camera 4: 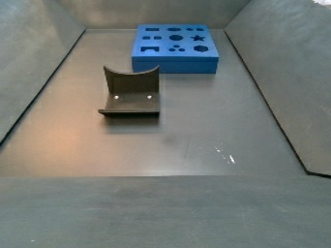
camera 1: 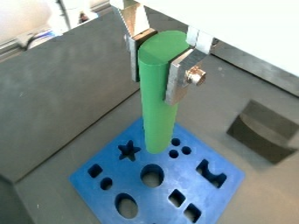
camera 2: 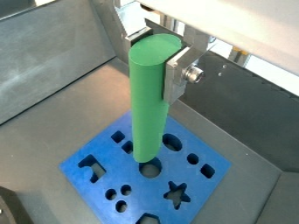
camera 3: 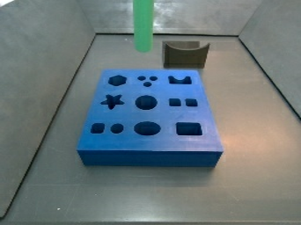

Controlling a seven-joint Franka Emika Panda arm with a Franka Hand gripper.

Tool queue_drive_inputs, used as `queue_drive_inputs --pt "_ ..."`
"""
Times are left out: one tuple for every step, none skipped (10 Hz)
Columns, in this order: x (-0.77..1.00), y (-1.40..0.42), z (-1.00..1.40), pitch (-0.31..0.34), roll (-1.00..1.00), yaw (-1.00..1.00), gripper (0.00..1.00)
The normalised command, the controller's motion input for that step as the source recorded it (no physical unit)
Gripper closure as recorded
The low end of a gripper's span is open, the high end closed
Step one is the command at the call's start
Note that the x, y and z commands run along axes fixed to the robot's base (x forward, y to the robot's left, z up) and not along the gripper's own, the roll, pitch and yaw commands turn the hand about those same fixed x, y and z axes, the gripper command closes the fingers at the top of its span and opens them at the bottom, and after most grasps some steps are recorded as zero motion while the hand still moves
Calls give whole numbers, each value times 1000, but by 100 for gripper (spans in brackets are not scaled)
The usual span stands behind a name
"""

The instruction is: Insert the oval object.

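Note:
My gripper (camera 1: 158, 68) is shut on the oval object (camera 1: 156, 105), a long bright green peg held upright by its top end; both wrist views show this (camera 2: 155, 59). The peg (camera 2: 149, 105) hangs over the blue block (camera 1: 233, 179), which has several shaped holes, among them an oval hole (camera 3: 146, 128). In a side view the peg's lower part (camera 3: 143, 25) hangs in the air above the block's (camera 3: 150, 156) far edge, with the gripper out of frame. I cannot tell which hole its tip is over.
The dark grey curved fixture (camera 3: 185, 54) stands on the floor just beyond the blue block, and shows in a wrist view (camera 1: 268, 127) and a side view (camera 4: 131, 92). Grey walls enclose the floor. The blue block (camera 4: 177, 65) lies near one wall.

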Motion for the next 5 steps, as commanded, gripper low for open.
queue_drive_inputs --pt "-51 -97 -337 -150 -166 -851 100" --pt "-29 -86 -291 -133 -179 -846 100" --pt "0 -274 -254 -123 -163 -689 100" --pt "0 -463 -231 -136 -174 -497 100" --pt "0 -503 -234 -91 -153 -477 100"
